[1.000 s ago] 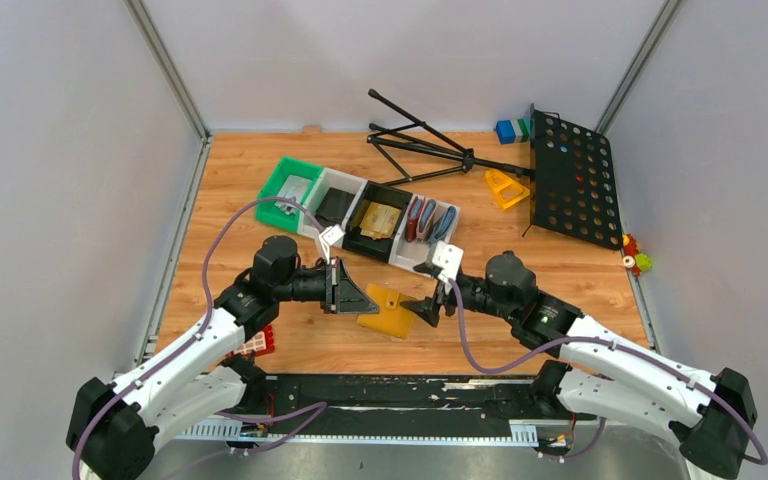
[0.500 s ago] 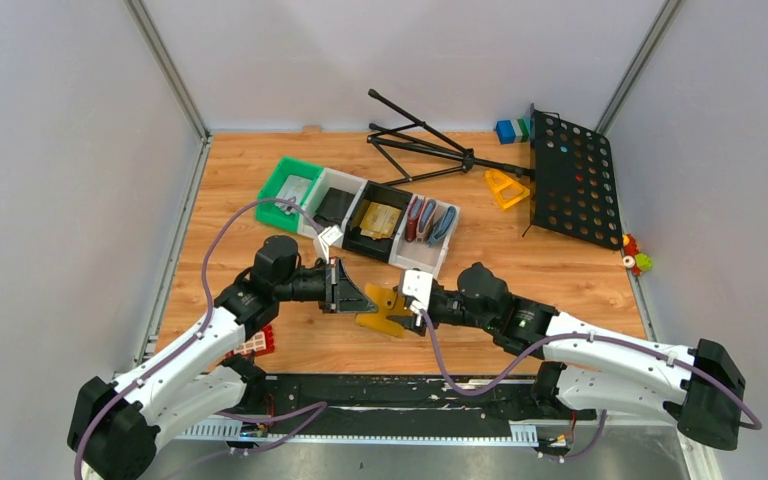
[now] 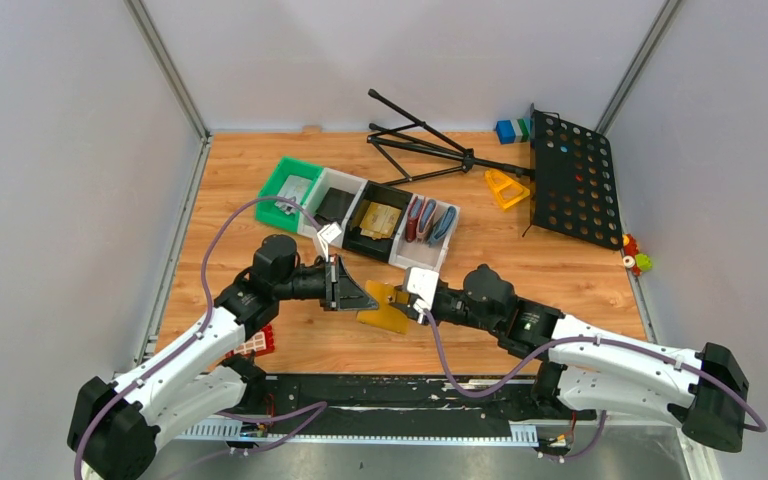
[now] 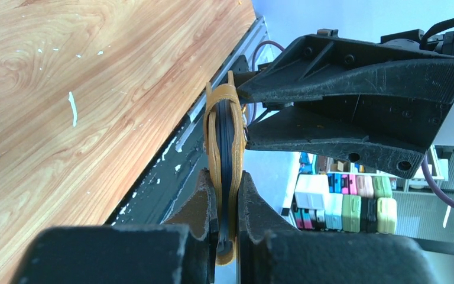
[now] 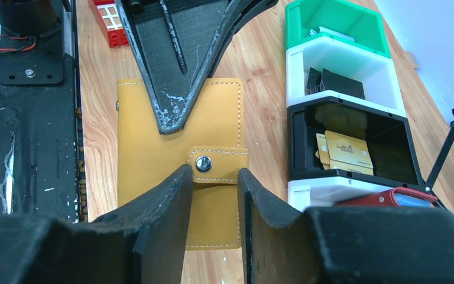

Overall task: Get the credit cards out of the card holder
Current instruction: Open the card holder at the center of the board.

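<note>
The card holder (image 5: 145, 160) was folded shut over the near middle of the table (image 3: 520, 260). Its left side was pinched tight in the left gripper (image 4: 227, 195), whose two fingers pressed against its opposite faces. The right gripper (image 5: 214, 174) met it from the right with its fingers a narrow gap apart, one on each side of the strap tab (image 5: 224, 165) and its stud (image 5: 201, 164), though whether they pressed on the tab could not be told. Gold credit cards (image 5: 347, 149) lay in a black bin (image 5: 390, 142) farther back, well apart from the holder.
</note>
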Motion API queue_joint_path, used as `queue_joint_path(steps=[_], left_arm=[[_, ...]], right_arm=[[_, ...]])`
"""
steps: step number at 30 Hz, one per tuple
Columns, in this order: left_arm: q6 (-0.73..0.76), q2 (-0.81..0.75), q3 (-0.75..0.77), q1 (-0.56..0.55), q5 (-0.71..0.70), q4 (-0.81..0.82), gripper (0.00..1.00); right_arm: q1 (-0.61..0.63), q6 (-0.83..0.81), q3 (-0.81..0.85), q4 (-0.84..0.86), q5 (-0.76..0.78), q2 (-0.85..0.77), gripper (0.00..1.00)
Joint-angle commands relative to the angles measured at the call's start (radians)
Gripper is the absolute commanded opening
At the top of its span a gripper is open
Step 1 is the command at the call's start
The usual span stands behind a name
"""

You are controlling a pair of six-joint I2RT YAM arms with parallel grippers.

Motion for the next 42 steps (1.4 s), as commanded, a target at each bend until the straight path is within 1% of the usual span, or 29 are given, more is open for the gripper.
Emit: queue_joint_path(steps=[1,3,6,9,11,14,15,19,21,29,35,42], left_arm=[[-0.015,-0.02,0.018,-0.007,0.071,0.031,0.0],[-0.018,-0.022,0.015,-0.007,0.072,0.031,0.0],[-0.02,-0.021,0.016,-0.006,0.074,0.033,0.0],[-0.02,-0.021,0.021,-0.007,0.073,0.035,0.0],[-0.02,-0.02,0.023,-0.007,0.073,0.034,0.0],[-0.022,-0.023,0.023,-0.006,0.074,0.031,0.0],[-0.022,-0.023,0.022,-0.006,0.073,0.032,0.0],[-0.02,-0.019,0.017,-0.006,0.073,0.036,0.0],[-0.021,-0.013,0.016,-0.007,0.075,0.035,0.0],[-0.02,-0.012,0.01,-0.006,0.081,0.035,0.0],[-0.017,-0.008,-0.001,-0.007,0.083,0.035,0.0],[-0.005,-0.007,-0.008,-0.006,0.084,0.034,0.0]], right_arm=[[-0.005,-0.004,0.008,0.046,0.049,-0.019,0.36],[-0.005,-0.001,-0.003,0.06,0.047,-0.027,0.37],[-0.006,-0.007,-0.005,0.071,-0.038,-0.022,0.41],[-0.003,-0.009,0.019,0.043,-0.083,0.009,0.44],[-0.003,-0.018,0.033,0.018,-0.079,0.029,0.43],[-0.004,-0.026,0.032,0.016,-0.031,0.037,0.35],[-0.003,-0.025,0.029,0.024,-0.009,0.035,0.31],[-0.003,0.001,0.029,0.054,0.074,0.033,0.05],[-0.003,0.01,0.035,0.062,0.091,0.039,0.01],[-0.004,0.064,0.038,0.073,0.278,0.029,0.0],[-0.006,0.176,0.029,0.095,0.418,0.004,0.0],[-0.042,0.254,0.042,0.054,0.44,-0.002,0.0]])
